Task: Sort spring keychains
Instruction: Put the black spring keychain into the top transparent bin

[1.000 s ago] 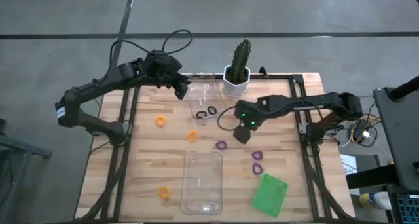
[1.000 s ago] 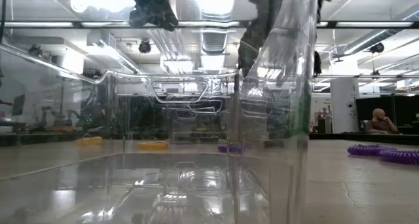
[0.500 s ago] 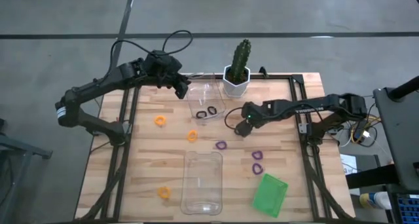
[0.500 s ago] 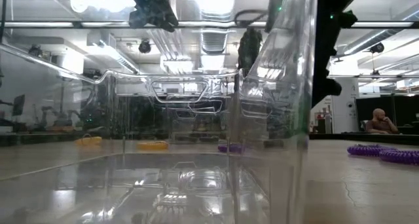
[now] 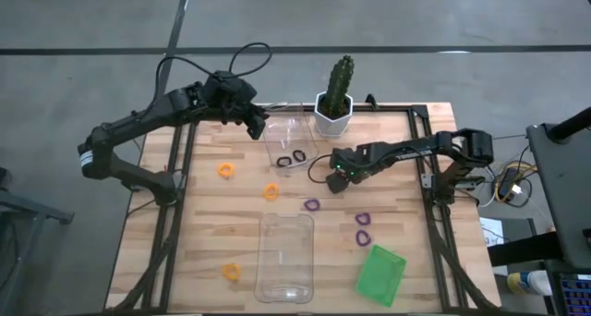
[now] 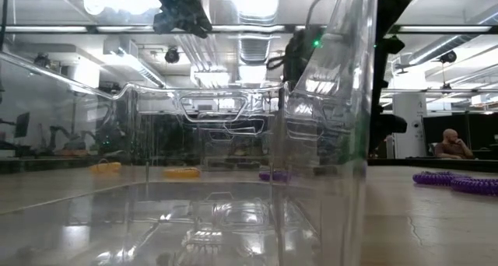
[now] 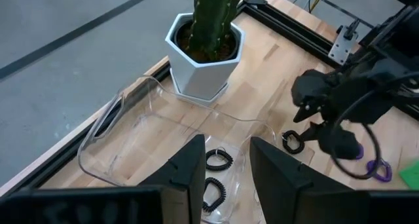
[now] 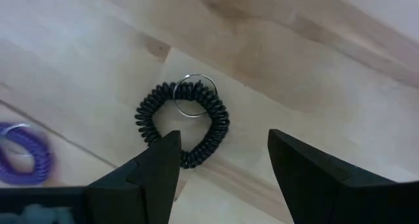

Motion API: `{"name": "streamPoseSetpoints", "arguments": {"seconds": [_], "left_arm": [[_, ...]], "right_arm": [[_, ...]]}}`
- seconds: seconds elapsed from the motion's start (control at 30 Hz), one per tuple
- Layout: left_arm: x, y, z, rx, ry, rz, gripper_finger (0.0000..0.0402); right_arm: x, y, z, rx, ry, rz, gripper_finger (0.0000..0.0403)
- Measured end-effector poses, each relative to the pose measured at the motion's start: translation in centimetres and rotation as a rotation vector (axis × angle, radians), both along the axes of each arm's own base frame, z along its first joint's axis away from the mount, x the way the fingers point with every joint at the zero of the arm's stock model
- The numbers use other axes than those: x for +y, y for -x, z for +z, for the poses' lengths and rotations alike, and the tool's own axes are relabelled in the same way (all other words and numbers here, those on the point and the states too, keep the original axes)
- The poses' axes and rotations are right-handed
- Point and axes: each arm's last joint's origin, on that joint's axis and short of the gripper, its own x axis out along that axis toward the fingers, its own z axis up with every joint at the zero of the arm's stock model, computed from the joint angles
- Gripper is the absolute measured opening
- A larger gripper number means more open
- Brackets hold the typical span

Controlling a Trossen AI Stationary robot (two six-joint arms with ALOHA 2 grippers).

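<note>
Right gripper lower over black keychain.
It has dropped since earlier, fingers spread; left gripper, fingers apart, unmoved above tray.

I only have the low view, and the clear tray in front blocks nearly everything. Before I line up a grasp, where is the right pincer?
Observer: The right pincer hangs over the wooden table, beside the far clear plastic tray and above a black coiled spring keychain.
Operator: Is it holding that one?
Observer: No. Its fingers are open, and the keychain lies flat on the wood, closer to one finger than the other.
Operator: And the left arm?
Observer: The left pincer is open above the far tray, which holds two more black coiled keychains.
</note>
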Motion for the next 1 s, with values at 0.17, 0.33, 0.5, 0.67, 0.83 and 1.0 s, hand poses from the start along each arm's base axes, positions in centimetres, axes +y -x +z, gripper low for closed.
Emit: {"name": "streamPoseSetpoints", "arguments": {"seconds": [0.17,0.33,0.5,0.67,0.83,1.0], "left_arm": [[0.0,0.0,0.0,0.0,0.0,0.0,0.0113],[0.0,0.0,0.0,0.001,0.0,0.0,0.0113],[0.0,0.0,0.0,0.001,-0.001,-0.001,0.0113],[0.0,0.0,0.0,0.002,-0.004,-0.003,0.0113],[0.0,0.0,0.0,0.003,-0.005,-0.004,0.0113],[0.0,0.0,0.0,0.007,-0.014,-0.011,0.0113]], "right_arm": [[-0.1,-0.5,-1.1,0.05,-0.004,0.0,0.022],[-0.1,-0.6,-1.4,0.078,0.0,0.02,0.0166],[-0.1,-0.5,-1.1,0.071,0.005,0.045,0.0052],[0.1,-0.3,0.4,0.024,-0.037,0.065,0.0021],[0.9,-0.4,4.5,-0.07,-0.033,0.123,0.002],[2.2,-1.2,9.8,-0.248,0.094,0.228,0.0018]]}}
